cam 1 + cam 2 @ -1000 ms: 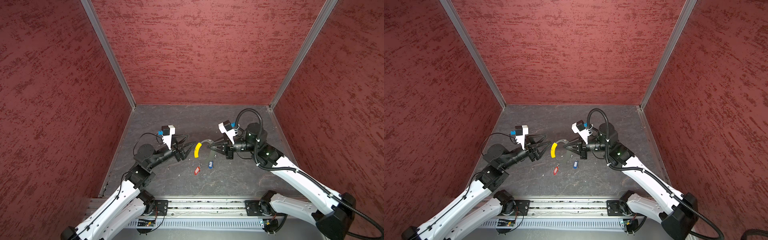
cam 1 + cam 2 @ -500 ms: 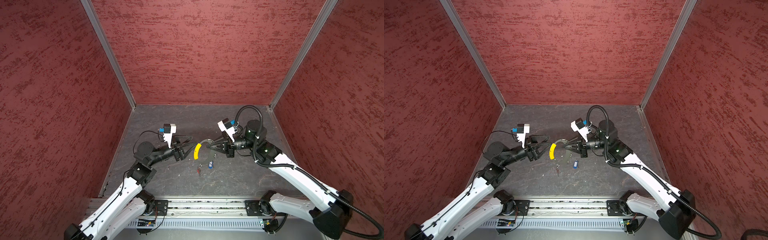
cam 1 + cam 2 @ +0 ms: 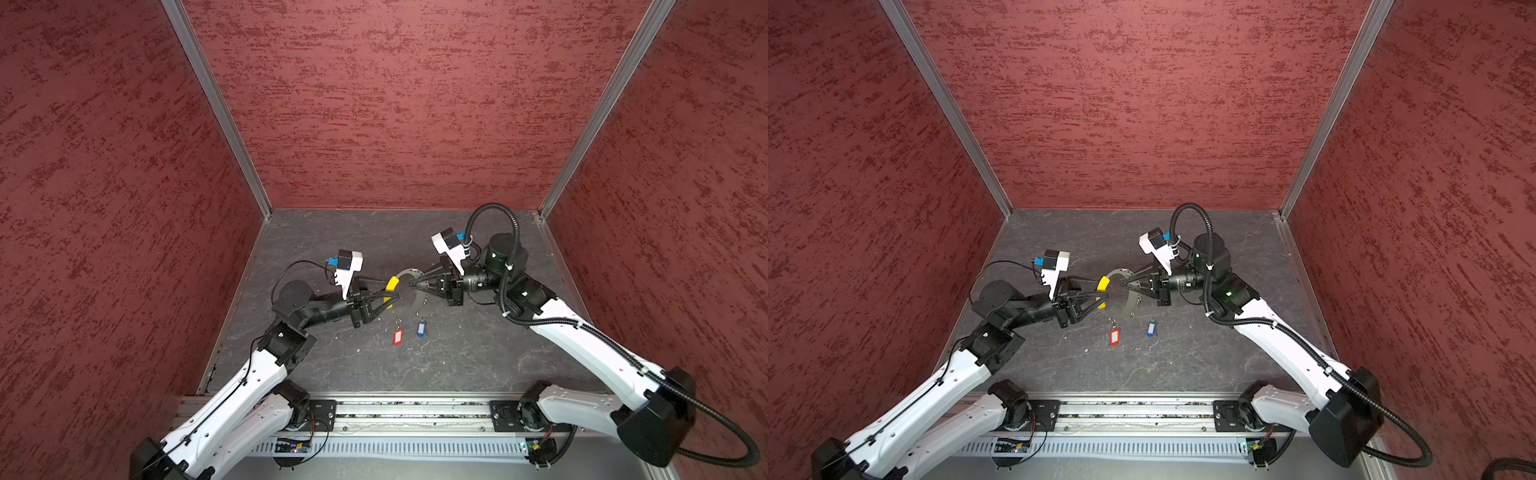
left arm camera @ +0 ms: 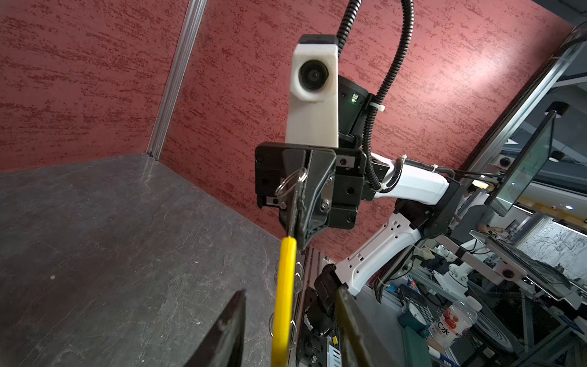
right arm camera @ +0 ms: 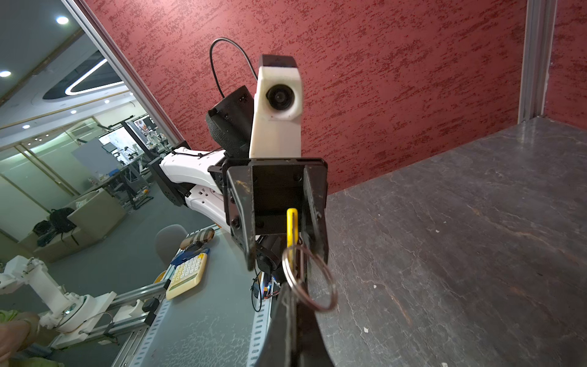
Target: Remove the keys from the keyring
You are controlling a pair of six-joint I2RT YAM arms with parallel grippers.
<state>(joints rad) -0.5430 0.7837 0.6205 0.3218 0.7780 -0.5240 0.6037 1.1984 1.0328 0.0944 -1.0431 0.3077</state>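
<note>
Keyring (image 3: 409, 272) is held up off the tabletop (image 3: 457, 365) near its centre, between the two arms, in both top views.

Right gripper (image 3: 411, 284) comes in from 3 o'clock. Its fingers (image 4: 317, 197) are pressed together, pinching the keyring wire. The left wrist view shows the loop edge-on, running straight into the closed pair. A small ring (image 5: 318, 308) sits on the wire just beside that pinch.

Left gripper (image 3: 393, 289) comes in from 9 o'clock. Its fingers (image 4: 228, 327) are spread, one on either side of the yellow segment (image 4: 284, 286), with a gap on both sides and no contact seen. The right wrist view agrees: the yellow strip lies between the parted fingers, nearer one than the other.

Keys:
- Red-tagged key (image 3: 397, 336) is at 6 o'clock from the keyring. The little rings at its top end are close to the loop's lower edge. Cannot tell whether it hangs from the loop or lies free.
- Blue-tagged key (image 3: 421, 328) is just beside the red one, at about 5 o'clock from the loop. Any link to the wire is too small to make out.
</note>
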